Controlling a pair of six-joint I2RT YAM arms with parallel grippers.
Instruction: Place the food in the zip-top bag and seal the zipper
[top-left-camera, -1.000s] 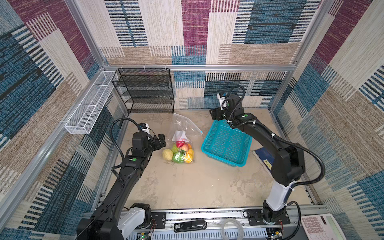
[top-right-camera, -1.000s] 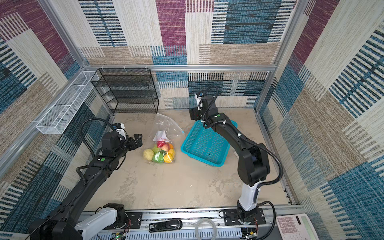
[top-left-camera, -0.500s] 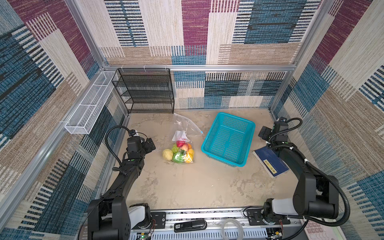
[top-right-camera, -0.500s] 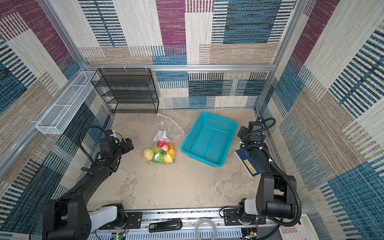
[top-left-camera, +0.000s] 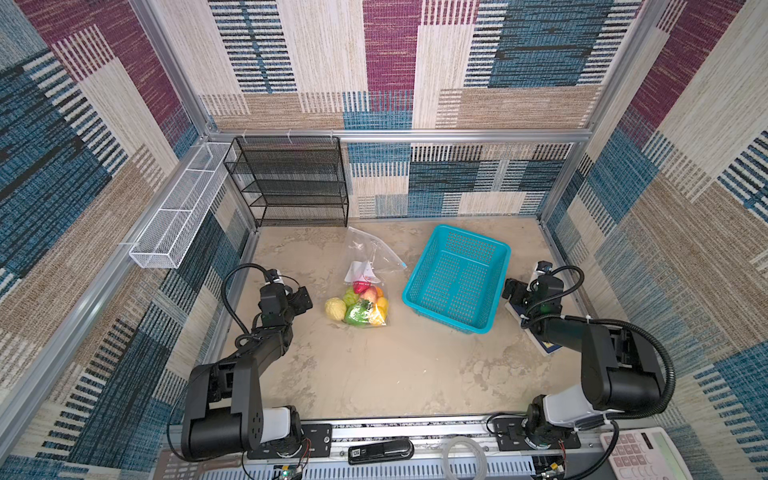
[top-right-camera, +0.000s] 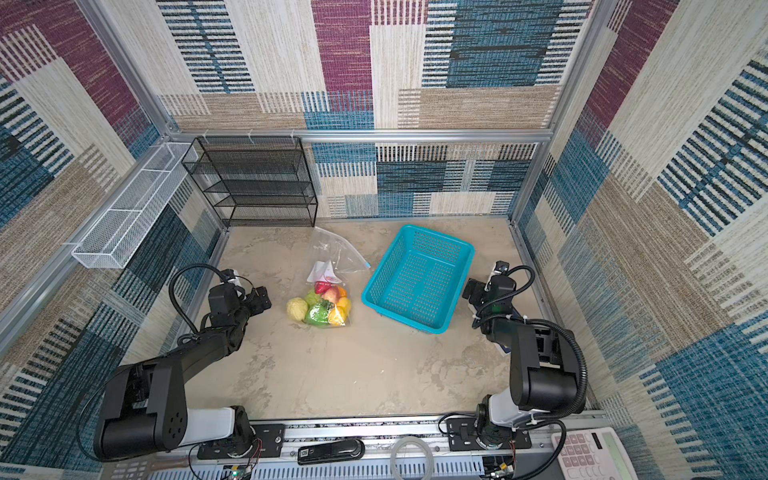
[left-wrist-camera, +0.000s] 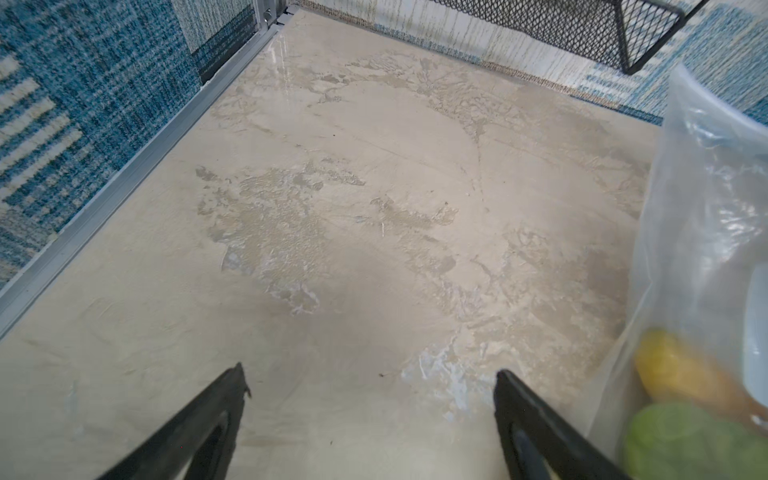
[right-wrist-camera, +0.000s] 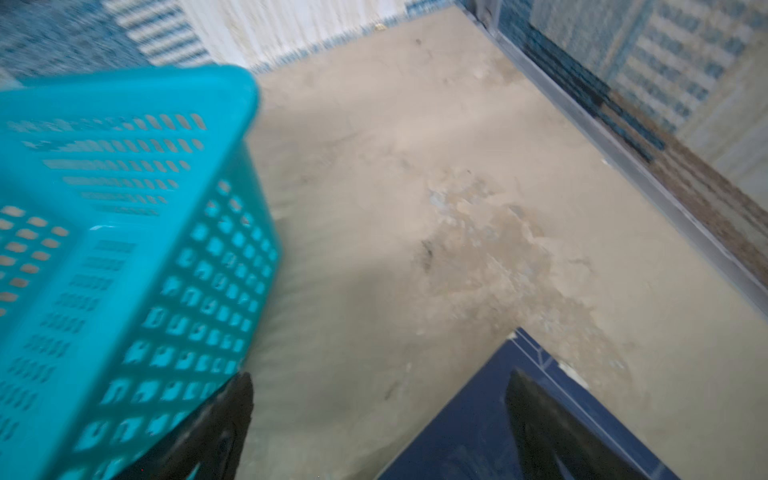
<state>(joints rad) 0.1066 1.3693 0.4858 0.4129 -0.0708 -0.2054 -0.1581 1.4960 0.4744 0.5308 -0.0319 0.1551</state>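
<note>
The left pincer (top-left-camera: 302, 300) is wide open and holds nothing. In its wrist view the two black fingers (left-wrist-camera: 232, 399) stand far apart over the bare table (left-wrist-camera: 353, 270), near the bag (left-wrist-camera: 706, 187) but not touching it. The right pincer (top-left-camera: 511, 291) is wide open too and holds nothing. It hangs over a corner of a dark blue book (right-wrist-camera: 478, 415), just beside the blue basket (right-wrist-camera: 145, 89). That view is blurry, so I cannot tell if a finger touches the basket. Between the two pincers, the food (top-left-camera: 361, 305) sits bunched at the near end of the clear bag, with yellow, green, red and orange pieces pressed together. The far end of the bag lies crumpled, and its zipper (top-left-camera: 402, 264) has a little blue tab on the basket side. I cannot tell if the zipper is shut. The table is sandy and blotchy. At the back stands a black wire rack (top-left-camera: 291, 183), and a white wire tray (top-left-camera: 174, 220) hangs on the left wall. The walls (top-left-camera: 390, 62) are woven patches of blue, purple and tan.
</note>
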